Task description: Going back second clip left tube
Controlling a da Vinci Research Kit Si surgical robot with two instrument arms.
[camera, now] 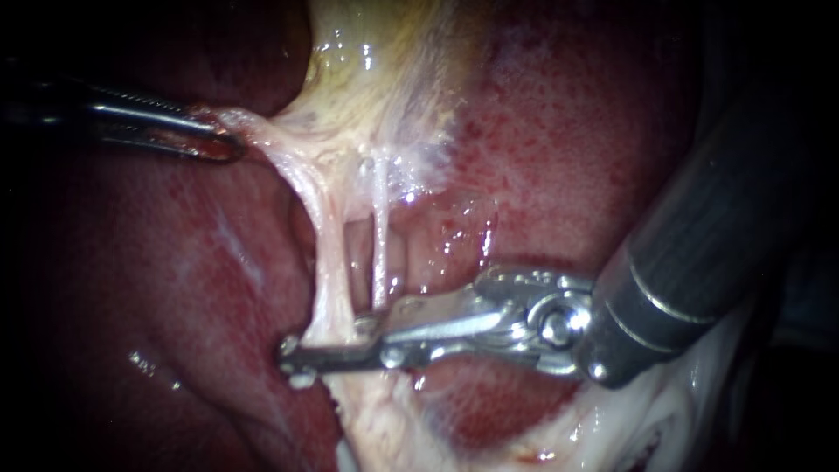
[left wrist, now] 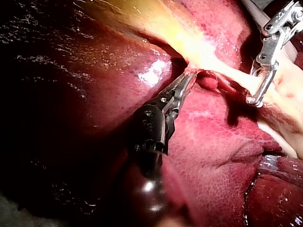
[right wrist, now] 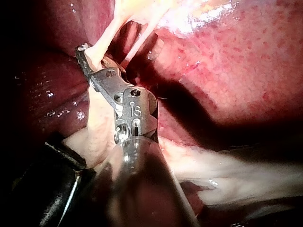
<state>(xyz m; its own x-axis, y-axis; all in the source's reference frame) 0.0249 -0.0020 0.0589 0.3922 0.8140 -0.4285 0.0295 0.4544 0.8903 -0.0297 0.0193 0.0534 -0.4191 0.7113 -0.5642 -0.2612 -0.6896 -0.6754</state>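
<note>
Where the left instrument point(camera: 225, 142) comes in at nine to ten o'clock of the endoscope view, its slim jaws are pinched together on the pale lower edge of the gallbladder point(camera: 384, 79), and that edge is drawn to a point toward ten o'clock. From this yellowish-white tissue, which fills twelve o'clock, two strands run down. The left tube point(camera: 323, 262) stands just left of centre. It is a pinkish-white, glistening band, broad where it leaves the gallbladder and narrower lower down, stretched straight toward six to seven o'clock. Just beside it on the right is the right tube point(camera: 380, 236), much thinner and whiter, with a dark gap between the two. At about seven o'clock from centre the right instrument point(camera: 297, 354) crosses the left tube's lower end. One silvery jaw lies in front of the tube and the other behind, and they press on it from both sides (the left wrist view shows the two jaws meeting at their tips with the pale band between them). A small silvery knob point(camera: 302, 378) sits just under the jaw tips; whether it is a clip or part of the jaw cannot be told. The metal wrist and dark shaft lead off toward three and two o'clock. Wet, mottled red liver point(camera: 594, 131) lies behind everything.
</note>
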